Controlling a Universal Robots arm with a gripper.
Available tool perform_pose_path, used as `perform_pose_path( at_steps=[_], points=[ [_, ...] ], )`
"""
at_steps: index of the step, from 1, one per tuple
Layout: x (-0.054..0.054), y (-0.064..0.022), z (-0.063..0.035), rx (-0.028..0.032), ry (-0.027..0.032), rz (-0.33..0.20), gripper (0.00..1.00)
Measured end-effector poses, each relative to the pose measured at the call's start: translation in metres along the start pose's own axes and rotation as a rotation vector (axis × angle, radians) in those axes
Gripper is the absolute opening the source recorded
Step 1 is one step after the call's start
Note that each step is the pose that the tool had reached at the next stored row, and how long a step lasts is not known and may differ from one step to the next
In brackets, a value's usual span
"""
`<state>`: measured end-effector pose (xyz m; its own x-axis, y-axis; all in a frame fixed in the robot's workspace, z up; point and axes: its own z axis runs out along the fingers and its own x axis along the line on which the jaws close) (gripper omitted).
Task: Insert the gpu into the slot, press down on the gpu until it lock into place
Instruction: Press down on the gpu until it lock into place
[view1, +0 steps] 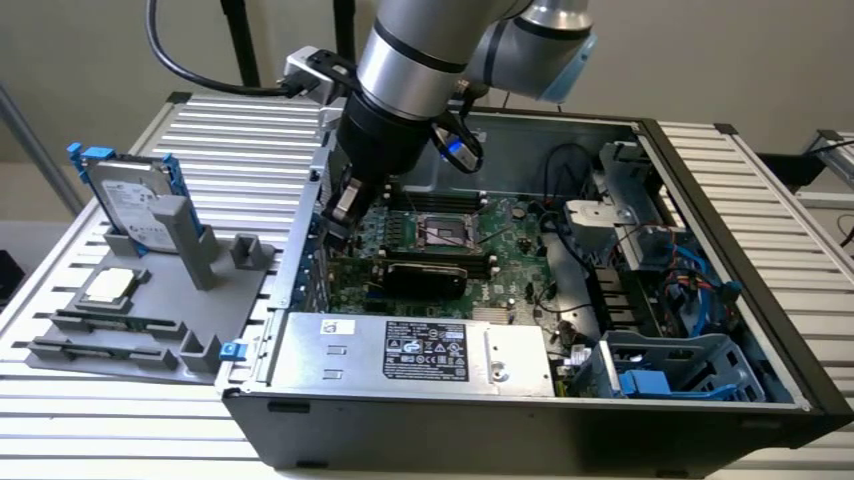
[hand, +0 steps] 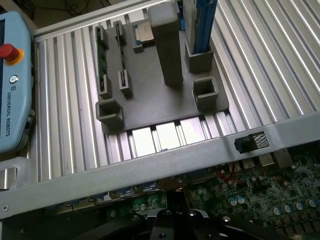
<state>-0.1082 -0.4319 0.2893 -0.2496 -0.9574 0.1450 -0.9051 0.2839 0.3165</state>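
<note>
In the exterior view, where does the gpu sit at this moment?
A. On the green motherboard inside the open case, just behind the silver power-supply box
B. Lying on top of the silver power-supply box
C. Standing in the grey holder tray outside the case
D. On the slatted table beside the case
A: the gpu lies across the green motherboard, behind the power-supply box.

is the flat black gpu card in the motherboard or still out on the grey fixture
In: the flat black gpu card stands on the green motherboard inside the open case. Cannot tell whether it is locked.
</note>
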Motion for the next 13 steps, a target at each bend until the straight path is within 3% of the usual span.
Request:
perform_pose_path(
  at_steps=[13],
  points=[
    [-0.0034, 0.0028, 0.0004, -0.0014, 0.0004, 0.0, 0.11]
  ],
)
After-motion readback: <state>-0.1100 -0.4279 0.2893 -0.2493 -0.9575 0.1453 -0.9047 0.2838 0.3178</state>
